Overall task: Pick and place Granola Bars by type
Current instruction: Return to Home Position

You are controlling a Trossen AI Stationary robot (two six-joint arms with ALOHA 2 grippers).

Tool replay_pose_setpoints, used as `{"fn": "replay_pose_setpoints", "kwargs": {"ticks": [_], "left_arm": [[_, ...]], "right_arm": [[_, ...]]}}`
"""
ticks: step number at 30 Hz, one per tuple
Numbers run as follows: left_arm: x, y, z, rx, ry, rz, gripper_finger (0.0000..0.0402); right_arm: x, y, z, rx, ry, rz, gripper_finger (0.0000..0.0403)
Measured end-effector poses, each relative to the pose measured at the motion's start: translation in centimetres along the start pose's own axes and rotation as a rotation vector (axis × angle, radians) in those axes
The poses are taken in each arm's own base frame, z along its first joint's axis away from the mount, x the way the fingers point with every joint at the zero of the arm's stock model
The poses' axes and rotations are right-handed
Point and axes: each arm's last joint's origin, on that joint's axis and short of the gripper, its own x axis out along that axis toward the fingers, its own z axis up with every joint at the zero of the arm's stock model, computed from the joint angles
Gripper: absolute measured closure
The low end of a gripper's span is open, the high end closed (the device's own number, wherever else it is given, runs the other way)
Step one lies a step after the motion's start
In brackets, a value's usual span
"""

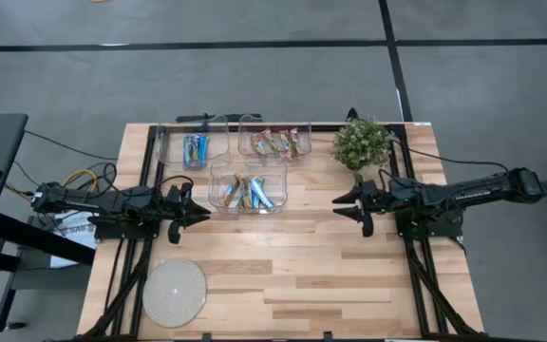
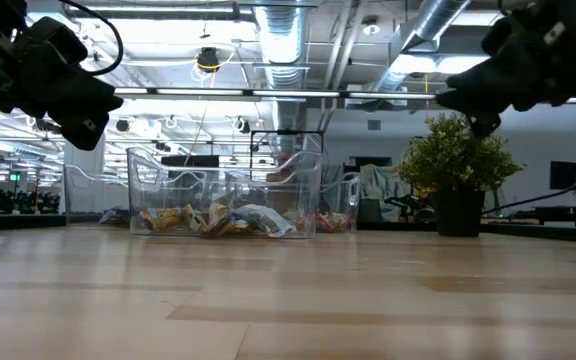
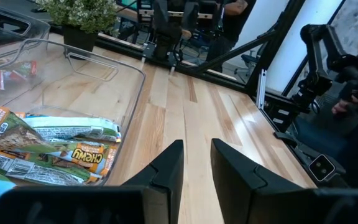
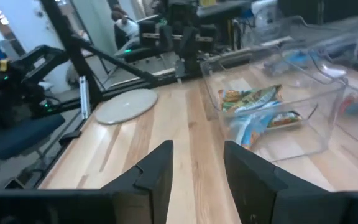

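One crinkled wrapper (image 3: 86, 151) reads "CHEWY". The Granola Bars (image 1: 247, 192) lie in three clear plastic bins (image 1: 248, 166) near the far edge of the wooden bench (image 1: 292, 275). The left claw (image 1: 198, 211), by the left edge, and the right claw (image 1: 342, 204), by the right edge, are both released and hold nothing.

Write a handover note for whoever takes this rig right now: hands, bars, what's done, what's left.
Left hand: open, empty, beside the front bin's left side.
Right hand: open, empty, off its right side, by the plant.
Blue bars lie in the top left bin, red bars in the top right bin.
The front bin holds mixed bars, orange-green and blue; none lie loose on the table.
Left: possibly sort that mix, then park both arms.
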Motion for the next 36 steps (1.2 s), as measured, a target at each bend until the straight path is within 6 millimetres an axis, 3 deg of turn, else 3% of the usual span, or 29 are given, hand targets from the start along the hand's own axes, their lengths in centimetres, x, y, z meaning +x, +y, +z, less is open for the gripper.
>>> {"fn": "replay_pose_setpoints", "kwargs": {"ticks": [15, 36], "left_arm": [[0.0, 0.0, 0.0, 0.000, 0.000, 0.000, 0.0328], [0.0, 0.0, 0.0, 0.000, 0.000, 0.000, 0.0328]], "right_arm": [[-2.1, 0.0, -2.0, -0.073, -0.112, 0.058, 0.0266], [-4.3, -0.4, -2.7, -0.170, -0.094, 0.009, 0.0268]]}}
